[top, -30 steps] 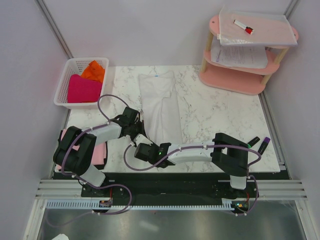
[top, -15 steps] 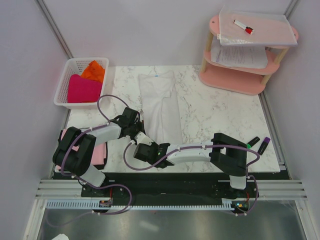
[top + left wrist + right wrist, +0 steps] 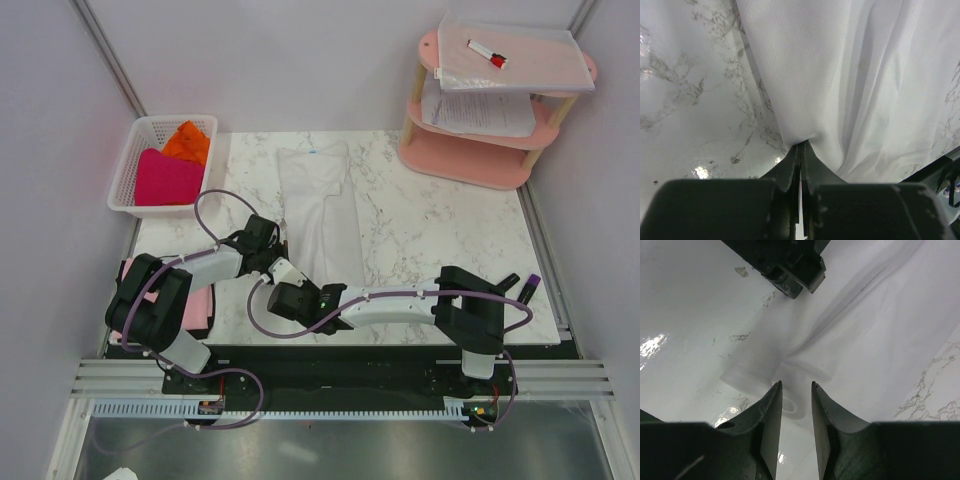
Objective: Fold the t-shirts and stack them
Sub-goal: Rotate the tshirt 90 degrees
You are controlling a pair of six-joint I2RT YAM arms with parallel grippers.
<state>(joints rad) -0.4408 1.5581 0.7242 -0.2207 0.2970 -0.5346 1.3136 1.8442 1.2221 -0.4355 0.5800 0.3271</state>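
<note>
The white t-shirt (image 3: 322,210) lies folded lengthwise as a long strip on the marble table (image 3: 440,230). My left gripper (image 3: 281,250) is shut on the strip's left edge near its near end; the cloth bunches at the jaw tips (image 3: 801,145). My right gripper (image 3: 284,280) is just in front of it, jaws a little apart (image 3: 796,385) over the shirt's near-left corner (image 3: 760,370), not closed on it. A pale pink t-shirt (image 3: 197,300) lies by the left arm's base. The magenta t-shirt (image 3: 165,178) and the orange t-shirt (image 3: 188,140) sit in the basket.
The white lattice basket (image 3: 122,180) stands at the far left. A pink tiered shelf (image 3: 480,165) with paper sheets (image 3: 475,110) and a red-capped marker (image 3: 487,53) stands at the far right. Two markers (image 3: 520,288) lie at the table's right near edge.
My right arm has shifted a little, and its gripper has edged towards the shirt's near-left corner. The left gripper stays shut on the cloth in the same place.
</note>
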